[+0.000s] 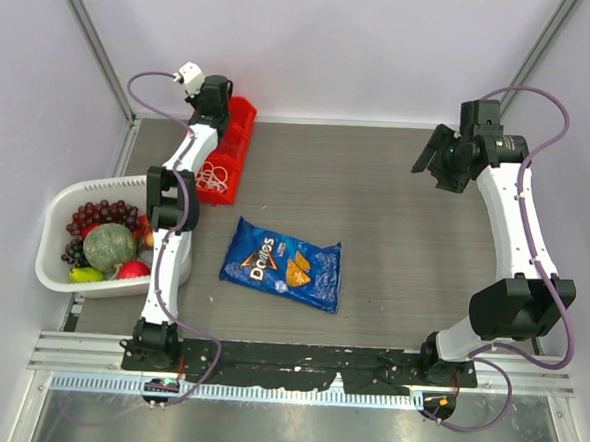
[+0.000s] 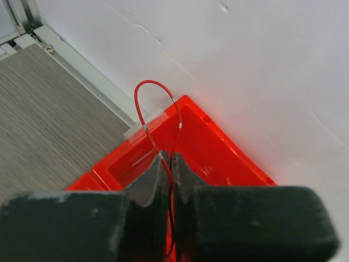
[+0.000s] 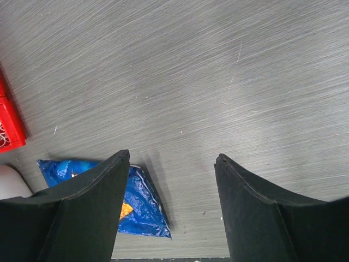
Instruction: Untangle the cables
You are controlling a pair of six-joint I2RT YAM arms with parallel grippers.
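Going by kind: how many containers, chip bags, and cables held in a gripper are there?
Containers: 2 (red bin, white basket)
Chip bags: 1
Cables held: 1 (red cable, in the left gripper)
Total: 4

Top: overhead from behind me, facing down. Left wrist: close on red bin (image 2: pixel 218 147), 11 o'clock. Right wrist and top share chip bag (image 3: pixel 144 210).

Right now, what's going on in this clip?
The left gripper is shut on a red cable, holding its loop over the red bin at the far left of the table. White cables lie in the bin. The right gripper hangs open over bare table, holding nothing.
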